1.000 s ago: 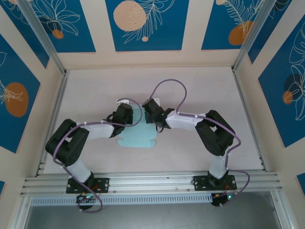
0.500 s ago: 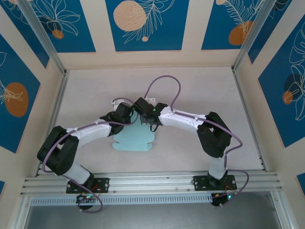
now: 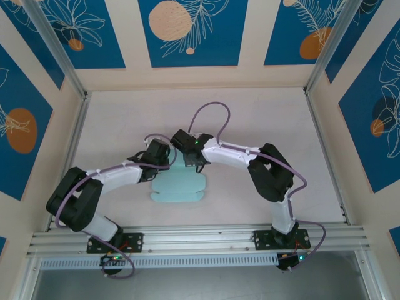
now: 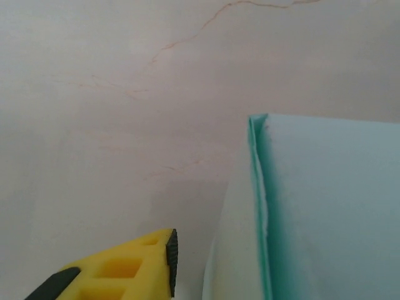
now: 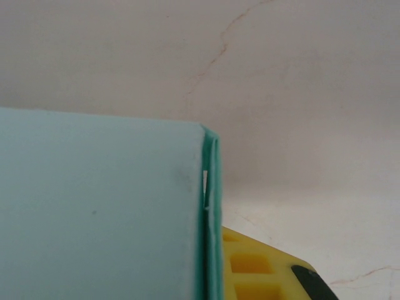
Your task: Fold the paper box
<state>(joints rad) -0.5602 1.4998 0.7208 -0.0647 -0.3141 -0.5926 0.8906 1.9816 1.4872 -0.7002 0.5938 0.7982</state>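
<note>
The paper box (image 3: 181,187) is a pale blue die-cut sheet lying flat on the table, its far flap raised between the two grippers. My left gripper (image 3: 160,154) sits at the flap's left end. In the left wrist view its yellow finger (image 4: 125,270) stands a little apart from the folded edge of the paper box (image 4: 259,206), jaws open; the other finger is hidden behind the flap. My right gripper (image 3: 190,155) is at the flap's right end. Its yellow finger (image 5: 262,269) lies against the doubled edge of the paper box (image 5: 211,206), shut on it.
The pale table (image 3: 262,125) is bounded by aluminium rails (image 3: 69,150) at the sides and near edge, with blue-patterned walls behind. Both arms arch inward over the middle of the table.
The right arm has moved a little, keeping its gripper close to the left one. The left jaws have parted and come off the flap. The sheet has shifted slightly.
</note>
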